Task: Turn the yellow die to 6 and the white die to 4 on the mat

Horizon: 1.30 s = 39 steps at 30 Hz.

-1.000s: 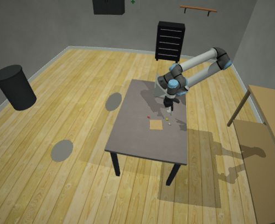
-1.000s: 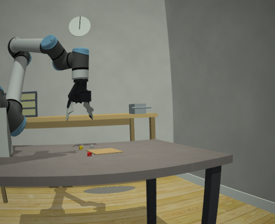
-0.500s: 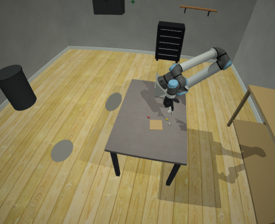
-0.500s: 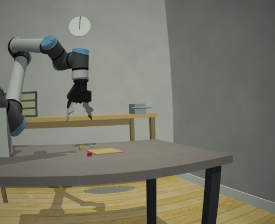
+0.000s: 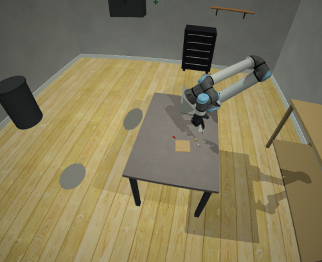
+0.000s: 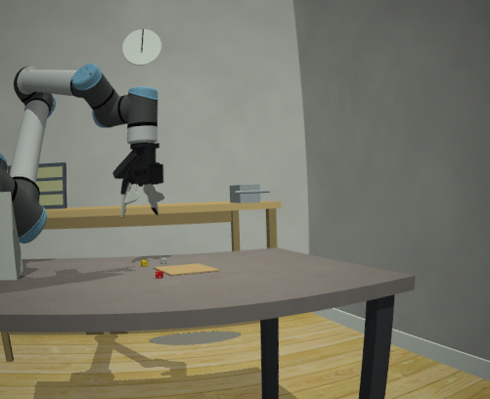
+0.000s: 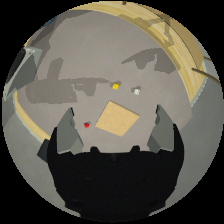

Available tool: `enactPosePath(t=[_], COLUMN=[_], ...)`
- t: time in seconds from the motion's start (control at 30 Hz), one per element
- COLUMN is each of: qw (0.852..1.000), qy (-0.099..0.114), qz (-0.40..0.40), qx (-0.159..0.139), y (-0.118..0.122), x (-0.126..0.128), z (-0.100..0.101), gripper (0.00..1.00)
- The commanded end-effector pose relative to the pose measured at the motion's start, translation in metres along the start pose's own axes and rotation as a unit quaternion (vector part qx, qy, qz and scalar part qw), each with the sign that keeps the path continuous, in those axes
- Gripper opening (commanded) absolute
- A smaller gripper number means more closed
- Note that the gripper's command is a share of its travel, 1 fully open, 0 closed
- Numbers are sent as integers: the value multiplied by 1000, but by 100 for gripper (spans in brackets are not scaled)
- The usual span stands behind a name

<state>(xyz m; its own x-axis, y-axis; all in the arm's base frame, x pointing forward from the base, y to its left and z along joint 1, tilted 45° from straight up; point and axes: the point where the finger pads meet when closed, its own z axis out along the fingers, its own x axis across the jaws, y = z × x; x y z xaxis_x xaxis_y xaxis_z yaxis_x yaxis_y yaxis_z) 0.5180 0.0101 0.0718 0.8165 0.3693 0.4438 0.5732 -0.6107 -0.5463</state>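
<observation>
Single robot arm (image 5: pixel 232 68) (image 6: pixel 52 82): white and dark grey with blue joint caps, reaching over the table from a pale pedestal.
Table (image 5: pixel 166 164) (image 6: pixel 272 288) (image 7: pixel 75 40): grey-brown top on black legs, carrying the mat and all three dice.
Gripper (image 5: pixel 200 131) (image 6: pixel 140 214) (image 7: pixel 114 106): fingers spread wide, nothing between them, pointing down, well above the table top.
Mat (image 5: pixel 182 146) (image 6: pixel 189 269) (image 7: pixel 118 119): thin, square, tan, lying flat.
Yellow die (image 5: pixel 195 139) (image 6: pixel 144 263) (image 7: pixel 116 86): on the table, off the mat, near one corner; top number too small to read.
White die (image 5: pixel 198 145) (image 6: pixel 163 261) (image 7: pixel 137 91): also off the mat, near the yellow one; top number unreadable.
Red die (image 5: pixel 173 137) (image 6: pixel 159 275) (image 7: pixel 86 125): off the mat, apart from the other two; top number unclear.
</observation>
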Motion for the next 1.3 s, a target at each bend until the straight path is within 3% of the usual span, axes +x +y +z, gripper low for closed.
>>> enactPosePath(t=[0.0,0.47,0.73,0.93,1.03,1.1,1.27], qw=[997,976,949,921,918,900,873], qy=[2,2,2,2,2,2,2], qz=[-78,-218,-316,-391,-396,-437,-489], qx=[2,1,1,1,1,1,1], y=[-3,-4,-4,-4,-4,-4,-3], x=[-2,-6,-8,-10,-10,-10,-11], z=[3,9,12,15,15,17,19], gripper=[100,100,100,100,100,100,100])
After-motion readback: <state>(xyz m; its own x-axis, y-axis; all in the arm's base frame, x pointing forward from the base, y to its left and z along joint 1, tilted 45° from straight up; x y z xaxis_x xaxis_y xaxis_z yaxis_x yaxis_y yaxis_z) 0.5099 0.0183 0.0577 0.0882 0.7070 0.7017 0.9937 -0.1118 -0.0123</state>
